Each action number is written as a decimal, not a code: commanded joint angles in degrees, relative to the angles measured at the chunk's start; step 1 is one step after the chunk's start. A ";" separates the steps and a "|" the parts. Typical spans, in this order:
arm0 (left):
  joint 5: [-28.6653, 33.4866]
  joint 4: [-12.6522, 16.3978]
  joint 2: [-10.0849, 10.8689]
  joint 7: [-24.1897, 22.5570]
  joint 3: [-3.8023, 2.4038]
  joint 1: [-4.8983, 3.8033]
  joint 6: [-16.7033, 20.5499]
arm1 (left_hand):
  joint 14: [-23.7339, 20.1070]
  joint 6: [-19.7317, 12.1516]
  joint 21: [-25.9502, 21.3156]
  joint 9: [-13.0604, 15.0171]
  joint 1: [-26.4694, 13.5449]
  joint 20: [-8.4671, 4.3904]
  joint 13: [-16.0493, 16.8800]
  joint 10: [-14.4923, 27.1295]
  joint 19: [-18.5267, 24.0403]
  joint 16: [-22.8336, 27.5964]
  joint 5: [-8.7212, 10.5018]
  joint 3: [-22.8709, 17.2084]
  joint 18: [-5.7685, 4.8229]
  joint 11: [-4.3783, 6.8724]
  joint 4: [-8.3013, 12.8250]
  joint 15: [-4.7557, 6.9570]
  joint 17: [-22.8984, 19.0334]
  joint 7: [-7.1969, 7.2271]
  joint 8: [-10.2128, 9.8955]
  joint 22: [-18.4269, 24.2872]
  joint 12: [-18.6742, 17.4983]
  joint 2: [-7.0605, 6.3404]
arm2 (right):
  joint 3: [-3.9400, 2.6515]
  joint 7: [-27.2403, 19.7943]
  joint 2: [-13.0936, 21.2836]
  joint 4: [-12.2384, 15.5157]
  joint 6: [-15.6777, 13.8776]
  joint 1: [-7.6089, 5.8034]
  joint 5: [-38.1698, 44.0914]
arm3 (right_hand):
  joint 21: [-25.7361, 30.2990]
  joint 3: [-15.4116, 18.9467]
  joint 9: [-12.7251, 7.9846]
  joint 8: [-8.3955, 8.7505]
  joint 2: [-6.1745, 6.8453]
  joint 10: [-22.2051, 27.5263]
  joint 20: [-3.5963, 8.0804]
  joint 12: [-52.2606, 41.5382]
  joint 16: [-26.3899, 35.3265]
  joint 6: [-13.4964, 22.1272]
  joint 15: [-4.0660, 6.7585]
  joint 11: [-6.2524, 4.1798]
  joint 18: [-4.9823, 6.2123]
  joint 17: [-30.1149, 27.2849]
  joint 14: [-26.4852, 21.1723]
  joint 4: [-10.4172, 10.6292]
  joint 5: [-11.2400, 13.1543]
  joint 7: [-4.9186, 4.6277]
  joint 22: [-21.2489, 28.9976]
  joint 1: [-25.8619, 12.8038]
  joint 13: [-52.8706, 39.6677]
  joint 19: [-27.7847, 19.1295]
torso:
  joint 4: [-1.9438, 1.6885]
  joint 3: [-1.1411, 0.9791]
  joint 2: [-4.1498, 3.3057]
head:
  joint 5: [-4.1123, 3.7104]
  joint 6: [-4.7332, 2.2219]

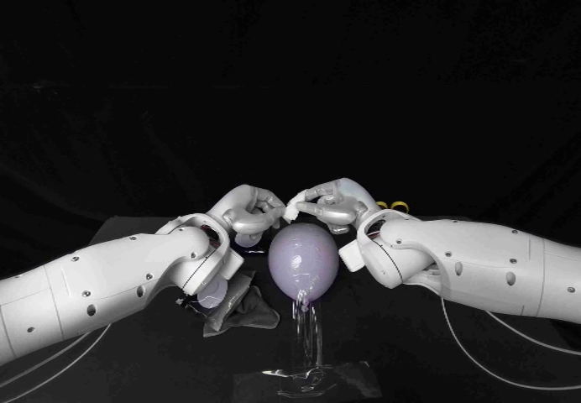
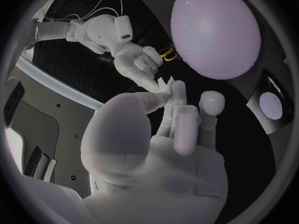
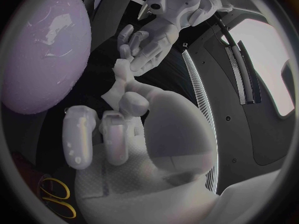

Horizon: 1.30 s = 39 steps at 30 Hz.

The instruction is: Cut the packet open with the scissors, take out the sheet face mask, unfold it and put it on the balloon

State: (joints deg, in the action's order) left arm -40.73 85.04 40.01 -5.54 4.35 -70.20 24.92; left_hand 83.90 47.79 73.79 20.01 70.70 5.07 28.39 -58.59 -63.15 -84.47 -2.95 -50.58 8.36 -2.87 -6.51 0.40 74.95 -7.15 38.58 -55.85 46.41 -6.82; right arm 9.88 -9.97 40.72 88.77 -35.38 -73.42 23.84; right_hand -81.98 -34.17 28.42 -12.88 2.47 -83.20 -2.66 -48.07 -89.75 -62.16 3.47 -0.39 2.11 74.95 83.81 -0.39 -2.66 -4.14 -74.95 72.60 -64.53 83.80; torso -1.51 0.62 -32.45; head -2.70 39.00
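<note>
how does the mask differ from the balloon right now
The mask is small and white; the balloon is far bigger and pale purple. The mask is bunched up, pinched between the left hand and right hand; the balloon is round and smooth, sitting bare close by them.

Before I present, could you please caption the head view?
Left robot hand and right robot hand pinch the white mask by the balloon.

Black surface [image 1: 388, 336] carries a crumpled grey packet [image 1: 238, 309] left of centre, yellow-handled scissors [image 1: 392, 205] toward the far side and a clear stand [image 1: 309, 378] at the near edge.
</note>
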 commanded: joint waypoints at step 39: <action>2.89 -0.31 0.79 0.66 -0.04 -0.04 1.92 | 3.26 2.25 2.83 -0.97 -1.01 -0.65 -1.53 -4.16 -4.27 -1.65 0.09 -1.94 -1.76 1.05 2.33 1.24 6.28 0.98 1.07 -4.46 -1.57 0.29 | -0.03 1.25 0.90 0.18 3.20 -0.03 1.67 | 0.10 2.11 6.82 -2.39 0.28 0.02 0.39 1.67 0.44 -0.13 0.80 -0.66 -0.15 14.01 5.87 -0.26 -0.14 0.77 -12.41 -1.16 1.05 1.62 | -0.01 0.01 0.00 | 0.12 -0.11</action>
State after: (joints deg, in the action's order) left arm -38.28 84.95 40.55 -5.48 4.37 -70.18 25.67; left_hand 84.05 49.59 76.27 18.96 70.17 4.41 26.90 -61.86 -66.87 -85.83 -2.67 -51.24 7.47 -2.48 -5.42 1.13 74.94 -6.19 38.57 -60.22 45.22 -6.57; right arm 9.88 -8.26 41.40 89.02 -32.18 -73.43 25.35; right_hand -81.61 -31.94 34.57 -14.84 3.22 -82.81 -2.45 -46.09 -89.10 -61.78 3.90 -1.03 2.10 74.94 83.83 -0.41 -2.70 -3.28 -74.95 71.40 -63.38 83.98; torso -1.54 0.63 -32.45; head -2.59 38.87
